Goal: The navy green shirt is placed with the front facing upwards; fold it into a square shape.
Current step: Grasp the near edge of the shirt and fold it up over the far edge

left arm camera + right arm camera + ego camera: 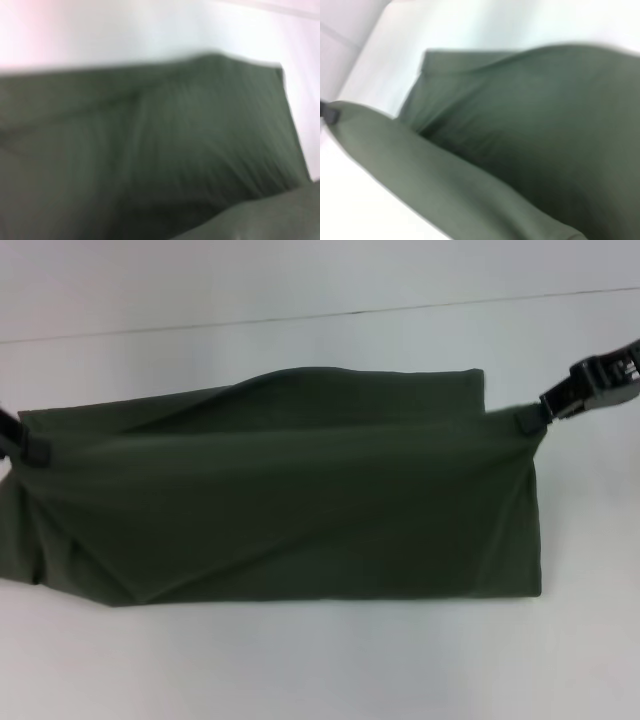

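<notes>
Right, you're mid-fold: the navy green shirt [290, 500] lies across the white table [300, 660], near edge flat on the surface, and both arms hold a raised fold stretched between them. Left gripper [28, 448] pinches the cloth at the shirt's left edge; right gripper [532, 417] pinches the corner at the right edge, fingers pressed together on fabric on both sides. A far layer stands up behind the taut line, w/ a curved edge near the middle.

Judging by that, this looks like a lengthwise fold being carried over. Next move prob. calls for both grippers travelling together at even height so the edge lands parallel, then letting go only once the cloth rests flat.

Hard to make out: no chest print, collar or label visible anywhere. Left arm is mostly cut off at the frame edge. Both wrist views show mostly blurred green fabric and table, with just a dark fingertip at the left edge of the right one. Left sleeve area is bunched; can't tell how the layers sit.
</notes>
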`<action>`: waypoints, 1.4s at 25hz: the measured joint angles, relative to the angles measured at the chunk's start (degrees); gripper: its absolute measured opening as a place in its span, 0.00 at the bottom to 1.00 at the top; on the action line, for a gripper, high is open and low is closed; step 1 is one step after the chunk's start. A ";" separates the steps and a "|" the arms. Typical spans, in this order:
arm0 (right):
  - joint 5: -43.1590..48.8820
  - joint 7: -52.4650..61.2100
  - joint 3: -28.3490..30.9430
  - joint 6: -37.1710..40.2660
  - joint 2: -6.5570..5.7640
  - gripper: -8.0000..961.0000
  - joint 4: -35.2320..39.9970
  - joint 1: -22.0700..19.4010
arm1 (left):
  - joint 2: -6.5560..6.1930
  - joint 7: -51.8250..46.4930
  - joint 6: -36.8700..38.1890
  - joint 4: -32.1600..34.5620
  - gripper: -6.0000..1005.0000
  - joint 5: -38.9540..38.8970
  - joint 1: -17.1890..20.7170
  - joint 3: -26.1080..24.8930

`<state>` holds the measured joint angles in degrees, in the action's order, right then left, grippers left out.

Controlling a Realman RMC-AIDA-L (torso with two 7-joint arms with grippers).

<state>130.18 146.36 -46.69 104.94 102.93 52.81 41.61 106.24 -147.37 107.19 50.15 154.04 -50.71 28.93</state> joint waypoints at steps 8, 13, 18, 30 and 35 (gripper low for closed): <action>3.45 -0.26 -0.50 -9.98 2.90 0.06 -0.90 0.01 | 2.40 0.11 -14.48 -3.92 0.10 -0.07 0.12 1.22; 4.65 -0.58 -0.88 -12.97 3.87 0.06 -3.69 0.47 | 4.52 0.57 -22.86 -6.72 0.10 -0.13 0.16 1.90; 5.22 -0.38 -1.01 -16.11 4.23 0.06 -4.50 0.19 | 6.40 0.62 -29.17 -7.94 0.10 -0.85 -0.19 2.80; 5.11 0.05 -0.37 -25.29 5.78 0.06 -4.46 -0.19 | 9.00 0.07 -41.84 -9.50 0.10 -0.99 -0.09 5.51; 5.01 0.00 -0.42 -29.82 7.23 0.06 -4.56 0.87 | 8.95 0.00 -45.18 -10.36 0.10 -0.84 0.21 6.65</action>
<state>135.19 146.36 -47.11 75.12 110.16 48.25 42.48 115.19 -147.36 62.01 39.79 153.20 -50.50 35.58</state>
